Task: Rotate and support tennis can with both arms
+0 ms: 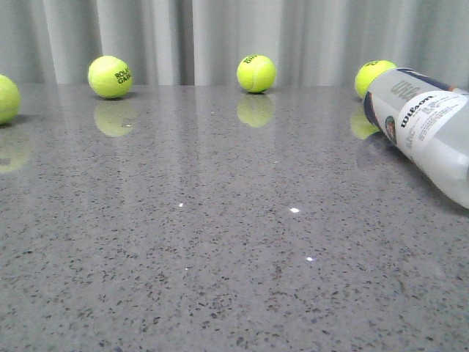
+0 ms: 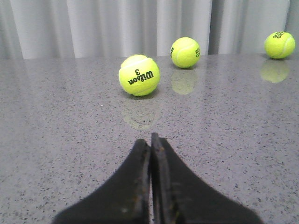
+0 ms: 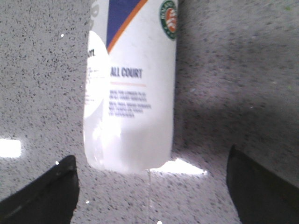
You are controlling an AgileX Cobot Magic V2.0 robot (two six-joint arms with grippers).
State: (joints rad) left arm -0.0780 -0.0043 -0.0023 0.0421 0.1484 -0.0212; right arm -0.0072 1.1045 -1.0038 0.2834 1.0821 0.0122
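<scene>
The tennis can [image 1: 429, 128] lies on its side at the right edge of the grey table, its white and navy Wilson label facing up. In the right wrist view the can [image 3: 131, 88] shows its navy field, orange stripe and round logo, with its near end just ahead of the fingers. My right gripper [image 3: 152, 186] is open above the table, its jaws wide apart on either side of the can's end and not touching it. My left gripper [image 2: 150, 142] is shut and empty, low over the table. Neither arm shows in the front view.
Several yellow-green tennis balls sit along the back of the table: one at far left [image 1: 6, 97], one [image 1: 110, 76], one [image 1: 256, 73], and one [image 1: 372, 75] just behind the can. A ball [image 2: 139, 75] lies ahead of the left gripper. A grey curtain [image 1: 234, 37] hangs behind.
</scene>
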